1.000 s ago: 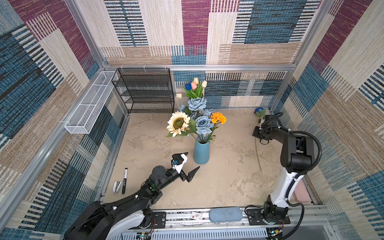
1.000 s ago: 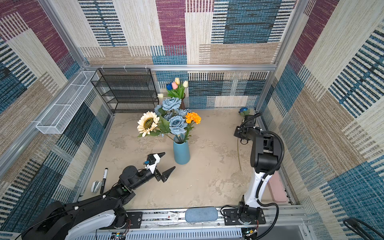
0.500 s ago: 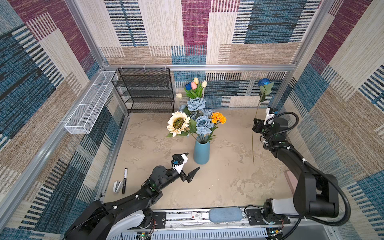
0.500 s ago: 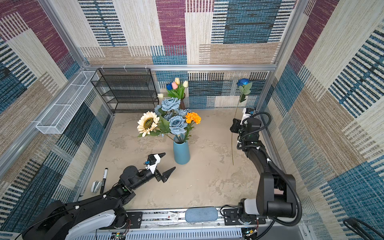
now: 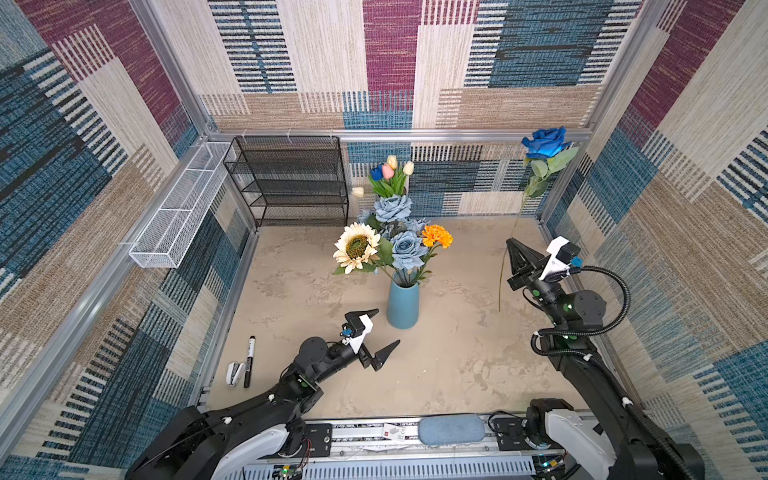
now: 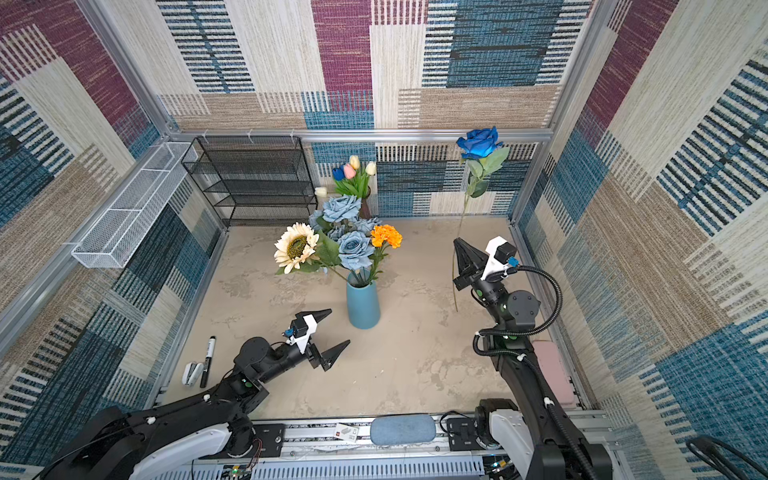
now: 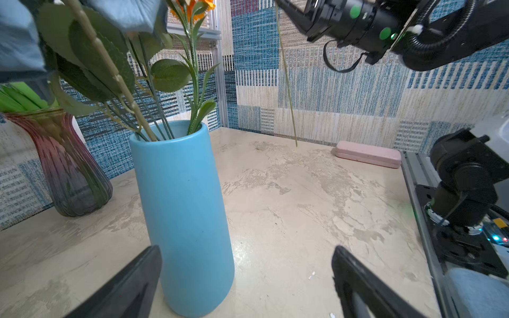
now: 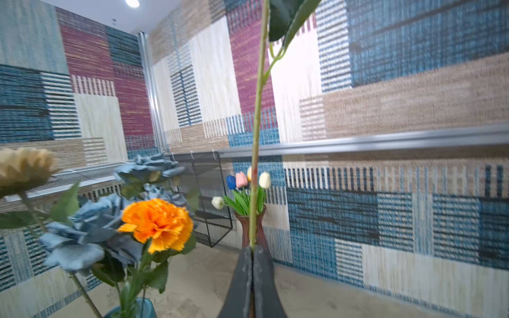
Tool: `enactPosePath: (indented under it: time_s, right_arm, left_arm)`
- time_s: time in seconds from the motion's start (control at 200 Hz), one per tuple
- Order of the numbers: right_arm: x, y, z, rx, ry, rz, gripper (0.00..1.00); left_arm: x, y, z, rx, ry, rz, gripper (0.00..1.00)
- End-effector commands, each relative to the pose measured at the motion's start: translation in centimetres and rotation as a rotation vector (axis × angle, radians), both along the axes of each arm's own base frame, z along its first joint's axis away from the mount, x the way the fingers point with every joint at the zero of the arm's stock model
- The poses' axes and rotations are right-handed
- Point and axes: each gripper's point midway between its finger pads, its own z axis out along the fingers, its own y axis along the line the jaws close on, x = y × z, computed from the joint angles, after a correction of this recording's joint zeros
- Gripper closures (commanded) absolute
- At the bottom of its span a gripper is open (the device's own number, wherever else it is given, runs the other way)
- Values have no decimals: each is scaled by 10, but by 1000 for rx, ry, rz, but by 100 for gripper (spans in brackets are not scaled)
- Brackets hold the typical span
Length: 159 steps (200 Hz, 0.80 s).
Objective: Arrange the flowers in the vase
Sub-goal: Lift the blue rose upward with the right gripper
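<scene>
right wrist view: right gripper (image 8: 252,249) clamps the blue rose (image 8: 257,137), seemingly the last flower for the filled vase (image 7: 181,206); left gripper (image 7: 246,247) gapes empty.

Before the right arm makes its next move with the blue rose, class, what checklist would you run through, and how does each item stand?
1. Grip: right gripper shut on the blue rose by its stem: ok.
2. Rose held roughly upright: ok.
3. Stem's lower end clear of the table: cannot tell.
4. Rose lined up over the blue vase: not ok, it is well off to one side.
5. The left gripper open and not touching the vase: ok.
6. Free room in the vase mouth: cannot tell.
</scene>
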Motion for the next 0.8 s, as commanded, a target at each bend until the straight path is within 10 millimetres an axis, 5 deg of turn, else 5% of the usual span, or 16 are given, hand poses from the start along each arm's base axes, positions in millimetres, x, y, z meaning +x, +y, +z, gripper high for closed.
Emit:
enactPosePath:
  time_s: [0.0, 0.22, 0.581, 0.792]
  right_arm:
    - [-26, 14, 26, 25, -101, 88, 100]
    - [-66, 58, 54, 34, -206, 300, 100]
    - [-99, 148, 78, -120, -263, 668, 100]
    - [-95, 169, 92, -58, -310, 681, 100]
  left_arm:
    - [3, 0, 11, -35, -51, 14, 1]
    - [6, -4, 9, -35, -47, 4, 1]
    - [8, -3, 8, -19, -60, 18, 1]
    - [7, 0, 8, -11, -64, 27, 1]
